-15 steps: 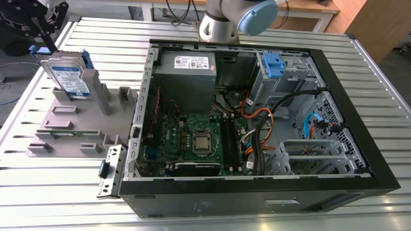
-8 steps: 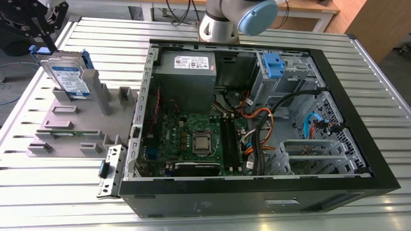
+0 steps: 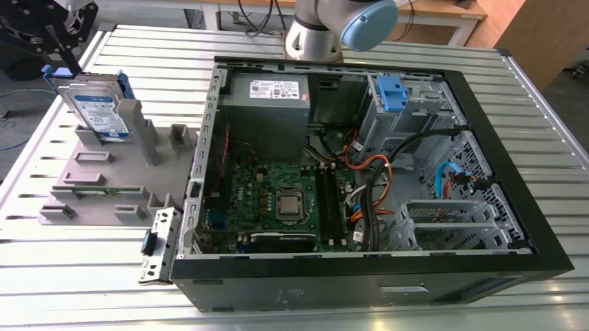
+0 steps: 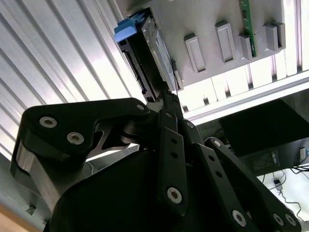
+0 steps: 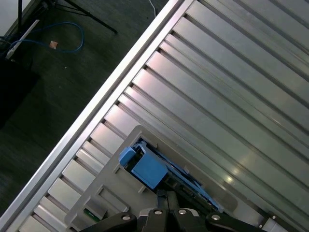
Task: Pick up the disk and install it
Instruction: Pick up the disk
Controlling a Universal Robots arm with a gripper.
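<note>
the fingers look pressed together and hold nothing, tips just over the disk. it stands on edge in a grey holder on the surface, probably so its top edge is free to grasp.

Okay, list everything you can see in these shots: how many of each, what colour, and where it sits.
disk: one, silver-grey with a white-and-blue label and blue frame, standing on edge in the holder
holder: one, grey, at the exterior view's left, beside the case
computer case: one, black, open, mid-table
power supply: one, grey with a white sticker, inside the case
motherboard: one, green, on the case floor
latch: one, blue, on the drive bay
cables: several, orange and black, beside the motherboard
table: one, ribbed silver, under everything
arm: one, silver with a pale blue cap, behind the case
pincer: one, black, at the disk's end
</note>
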